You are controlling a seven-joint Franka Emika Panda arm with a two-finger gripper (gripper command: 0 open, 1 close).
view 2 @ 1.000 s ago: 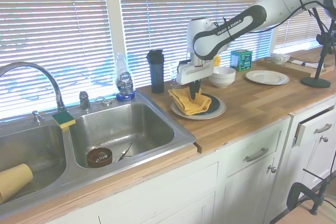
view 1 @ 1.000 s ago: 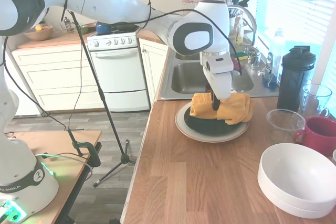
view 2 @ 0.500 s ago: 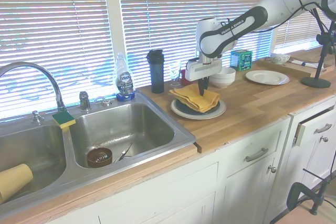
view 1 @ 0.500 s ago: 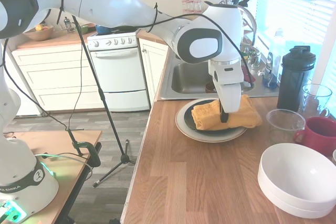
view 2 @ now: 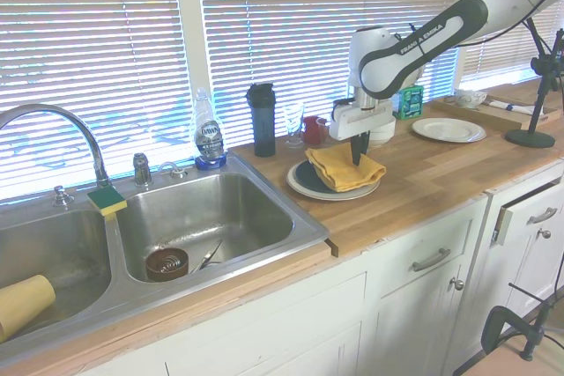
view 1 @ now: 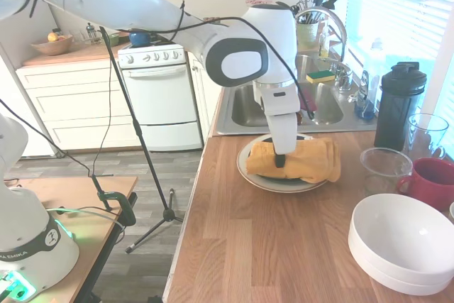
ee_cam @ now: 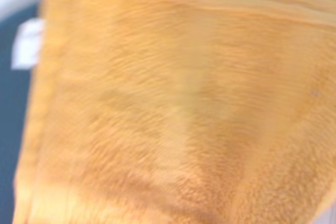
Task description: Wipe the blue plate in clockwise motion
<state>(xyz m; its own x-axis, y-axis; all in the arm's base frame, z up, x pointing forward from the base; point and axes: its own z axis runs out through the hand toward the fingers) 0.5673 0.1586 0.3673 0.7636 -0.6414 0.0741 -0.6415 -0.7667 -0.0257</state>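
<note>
Plates first: I see the blue plate [view 2: 310, 180] stacked in a larger cream plate [view 1: 250, 172] on the wooden counter [view 1: 269, 239] beside the sink [view 2: 211, 217]. My gripper [view 1: 279, 160] presses an orange cloth [view 1: 305, 160] onto it; jaws look clamped on the cloth. Nearby white bowl [view 1: 401, 243] holds nothing.

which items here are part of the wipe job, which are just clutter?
In the job:
blue plate
orange cloth, on the plate
gripper, pressing on the cloth

Just lying about:
cream plate under the blue one
white bowl
red mug
black shaker bottle
dish soap
</note>
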